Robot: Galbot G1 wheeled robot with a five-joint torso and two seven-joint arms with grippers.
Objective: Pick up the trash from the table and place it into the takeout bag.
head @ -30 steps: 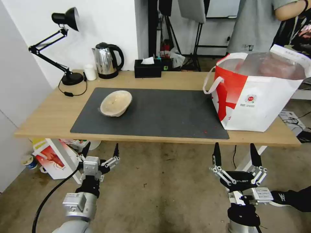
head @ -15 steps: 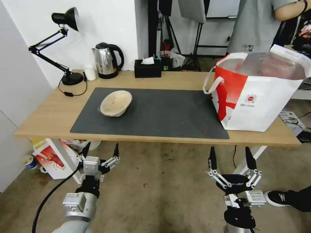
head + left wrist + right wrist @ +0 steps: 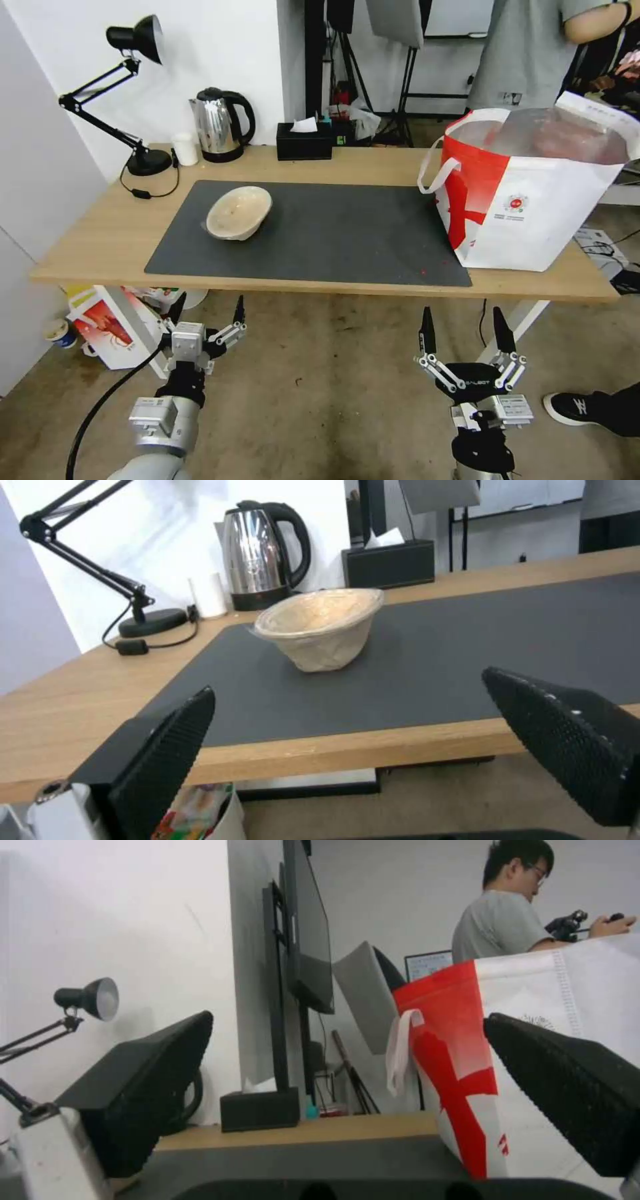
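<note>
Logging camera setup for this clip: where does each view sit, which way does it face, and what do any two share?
Head: high, looking down at the table; left gripper and right gripper open below its edge.
Left wrist: at table-edge height, facing the beige bowl; own fingers frame it.
Right wrist: low, facing the takeout bag.
Shared: bowl, bag.

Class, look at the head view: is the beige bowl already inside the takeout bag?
No. The bowl sits on the grey mat, well apart from the bag.
</note>
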